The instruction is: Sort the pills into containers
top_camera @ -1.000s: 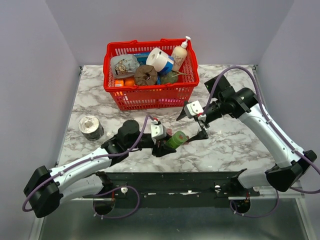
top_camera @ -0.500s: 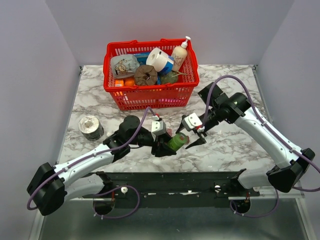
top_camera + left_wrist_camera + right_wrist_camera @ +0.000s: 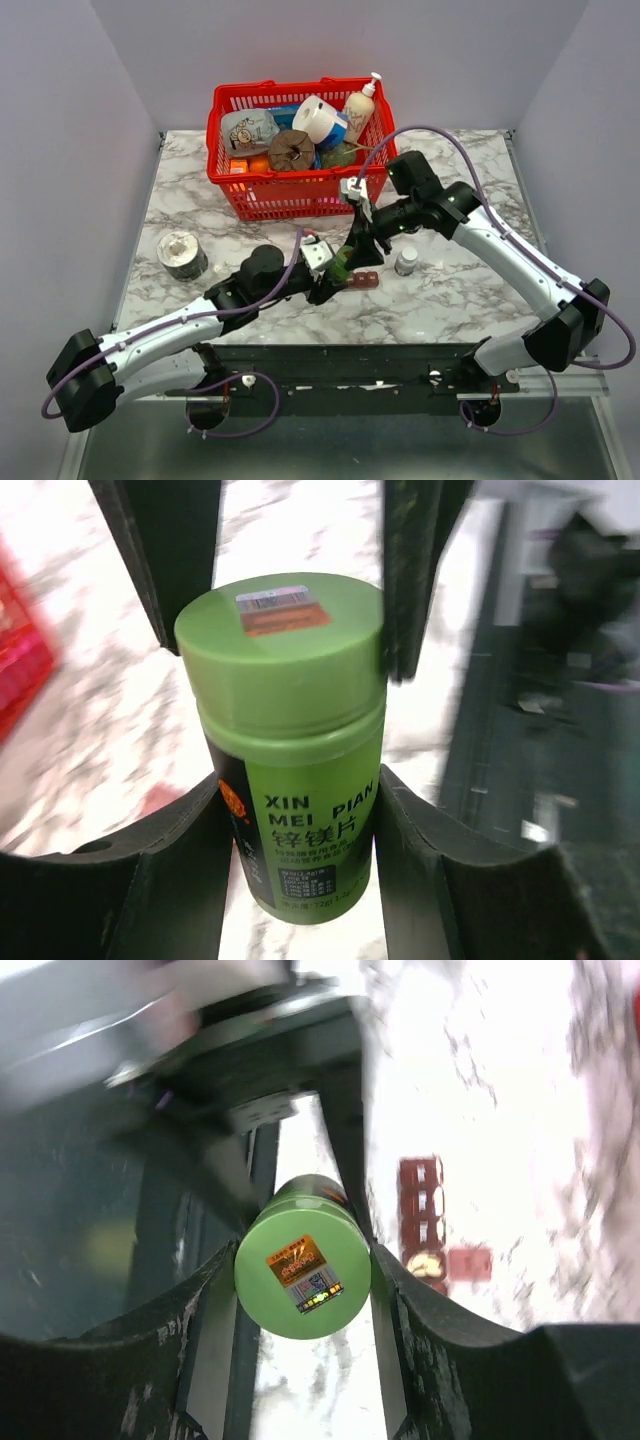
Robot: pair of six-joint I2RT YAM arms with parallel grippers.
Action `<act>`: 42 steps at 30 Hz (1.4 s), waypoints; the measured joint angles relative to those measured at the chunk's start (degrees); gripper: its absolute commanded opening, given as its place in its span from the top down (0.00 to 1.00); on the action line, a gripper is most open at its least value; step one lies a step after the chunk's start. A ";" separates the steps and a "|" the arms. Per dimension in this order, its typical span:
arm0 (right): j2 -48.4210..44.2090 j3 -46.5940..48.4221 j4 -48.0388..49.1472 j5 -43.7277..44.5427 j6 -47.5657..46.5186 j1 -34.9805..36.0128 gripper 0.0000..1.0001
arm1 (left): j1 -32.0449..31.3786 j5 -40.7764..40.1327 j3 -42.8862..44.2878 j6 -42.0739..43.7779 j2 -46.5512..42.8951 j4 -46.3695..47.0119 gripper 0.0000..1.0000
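Note:
A green bottle [image 3: 341,266] is held off the table, tilted, with my left gripper [image 3: 328,281] shut on its body [image 3: 295,810]. My right gripper [image 3: 354,243] comes down from behind, and its fingers [image 3: 395,1280] press both sides of the green cap [image 3: 302,1258]. The containers [image 3: 363,281], a dark red-brown strip of small compartments, lie on the marble just right of the bottle. In the right wrist view the containers [image 3: 421,1200] have one lid flipped open [image 3: 469,1262], with pale pills [image 3: 428,1264] inside that compartment.
A tiny clear bottle with a pale cap [image 3: 405,262] stands right of the strip. A red basket [image 3: 300,190] full of items sits at the back. A grey tape roll [image 3: 182,254] lies at the left.
My right arm swung left and forward, and its jaws narrowed from wide open onto the bottle's cap. The left arm shifted and turned the bottle a little. The strip and clear bottle are now uncovered.

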 measured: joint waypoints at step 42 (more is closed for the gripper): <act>-4.59 -1.90 -17.07 -12.37 -42.05 -1.53 0.39 | 7.32 31.61 3.50 -9.62 9.14 7.15 1.00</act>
